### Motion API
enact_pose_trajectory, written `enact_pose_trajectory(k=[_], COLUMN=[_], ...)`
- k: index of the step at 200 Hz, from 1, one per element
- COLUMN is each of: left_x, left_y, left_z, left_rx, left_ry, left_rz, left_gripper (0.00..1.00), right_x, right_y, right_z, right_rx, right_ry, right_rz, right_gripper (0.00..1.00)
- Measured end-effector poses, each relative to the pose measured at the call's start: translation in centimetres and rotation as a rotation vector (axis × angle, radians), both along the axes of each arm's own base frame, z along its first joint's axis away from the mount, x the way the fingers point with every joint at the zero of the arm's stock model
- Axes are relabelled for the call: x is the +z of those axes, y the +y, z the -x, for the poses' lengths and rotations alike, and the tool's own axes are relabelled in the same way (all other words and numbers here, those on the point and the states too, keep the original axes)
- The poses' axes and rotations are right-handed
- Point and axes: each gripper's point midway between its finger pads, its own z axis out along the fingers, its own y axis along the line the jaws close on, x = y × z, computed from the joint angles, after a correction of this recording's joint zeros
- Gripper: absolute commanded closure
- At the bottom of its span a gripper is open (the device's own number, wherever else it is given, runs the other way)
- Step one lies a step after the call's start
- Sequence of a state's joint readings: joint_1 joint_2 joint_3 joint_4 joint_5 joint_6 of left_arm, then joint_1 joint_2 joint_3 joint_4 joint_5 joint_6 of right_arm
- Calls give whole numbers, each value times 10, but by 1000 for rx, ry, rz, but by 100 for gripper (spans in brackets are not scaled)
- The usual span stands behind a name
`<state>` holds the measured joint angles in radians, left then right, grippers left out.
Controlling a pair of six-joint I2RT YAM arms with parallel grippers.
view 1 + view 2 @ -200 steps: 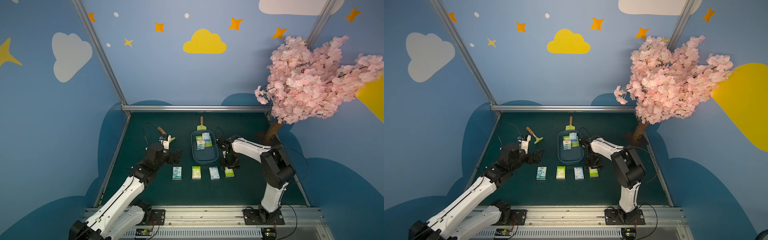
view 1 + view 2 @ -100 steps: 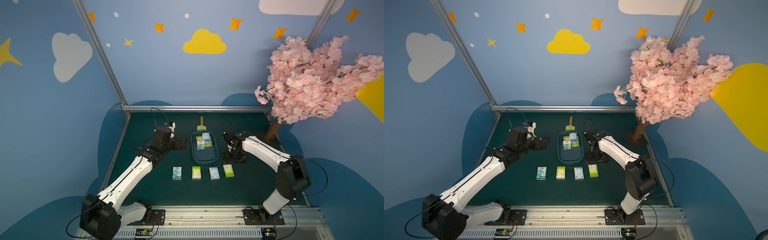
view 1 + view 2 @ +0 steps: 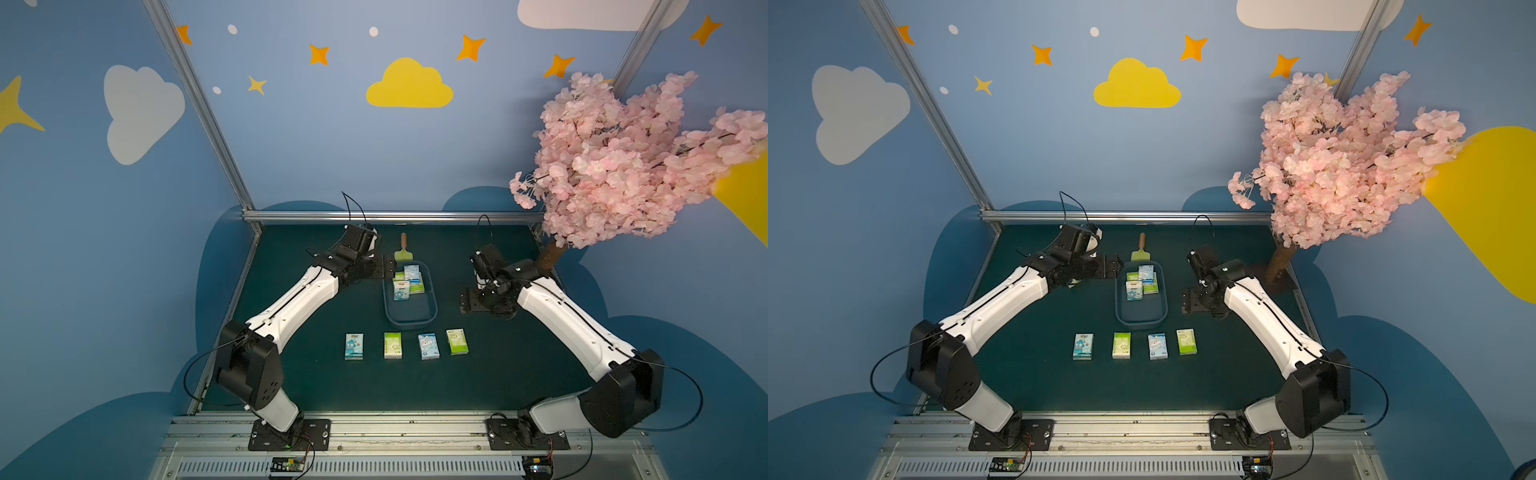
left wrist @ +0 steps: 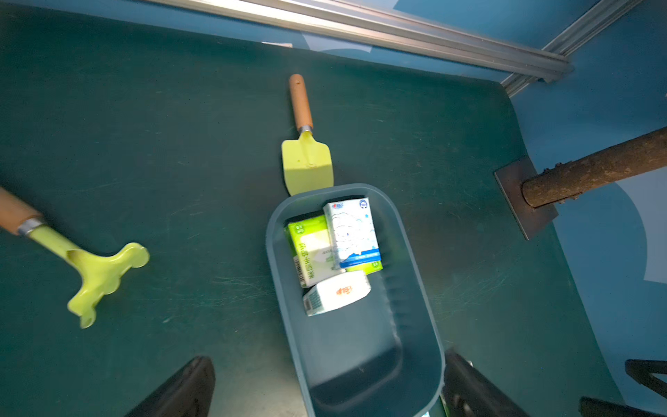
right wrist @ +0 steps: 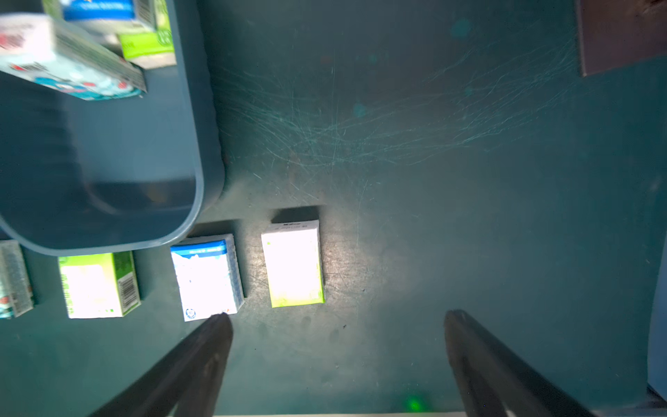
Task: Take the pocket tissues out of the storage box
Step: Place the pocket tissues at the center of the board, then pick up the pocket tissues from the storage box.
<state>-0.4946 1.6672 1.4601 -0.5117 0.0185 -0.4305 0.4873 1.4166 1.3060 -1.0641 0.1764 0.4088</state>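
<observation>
The storage box (image 3: 409, 322) (image 3: 1140, 321) is a slate-blue tray in the middle of the mat. Several pocket tissues (image 3: 409, 282) (image 4: 335, 249) lie piled at its far end, blue and green, one tilted. Several more packets lie in a row in front of the box, from a blue one (image 3: 353, 346) to a green one (image 3: 457, 341) (image 5: 293, 263). My left gripper (image 3: 384, 266) (image 4: 326, 361) is open beside the box's far left corner, above its wall. My right gripper (image 3: 468, 301) (image 5: 338, 316) is open over bare mat to the right of the box, with nothing between its fingers.
A yellow-green toy trowel (image 3: 402, 251) (image 4: 306, 162) lies just behind the box. A matching toy rake (image 4: 97, 267) lies left of it, under my left arm. The pink tree's trunk (image 3: 550, 253) and base plate (image 5: 620, 36) stand at the back right.
My right gripper let go of the green packet at the row's right end, opened wide and drew back to the right of the box. My left arm swung in to the box's far left corner.
</observation>
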Motion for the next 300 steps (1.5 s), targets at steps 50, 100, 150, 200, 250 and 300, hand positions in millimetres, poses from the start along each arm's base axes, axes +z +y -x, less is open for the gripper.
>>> enact_pose_trajectory(k=[50,100,150,200,250,300], left_x=[-22,-60,-77,-105,-127,-146], left_y=[-56,-80,-96,-100,-97,-96], left_z=[-25,-42,-65,-73,-74,-75], left_rx=[-75,-95,-97,-76,-55,-48], left_ry=[91,195,228,276,311,335], left_rz=[-85,-160,-176,-197,-220,-234], left_gripper=[0,7,18,22,28,36], right_x=[8,10,9,14,20,26], right_y=[-7,-17,-31,-48,-64,-69], right_z=[2,9,19,27,33,31], right_rx=[-23,-47,-84,-130,-176,-194], right_ry=[-58,-86,-107,-163,-256,-295], right_rz=[-51,-68,-75,-72,-80,-90], right_gripper=[2,2,2,2,2,2])
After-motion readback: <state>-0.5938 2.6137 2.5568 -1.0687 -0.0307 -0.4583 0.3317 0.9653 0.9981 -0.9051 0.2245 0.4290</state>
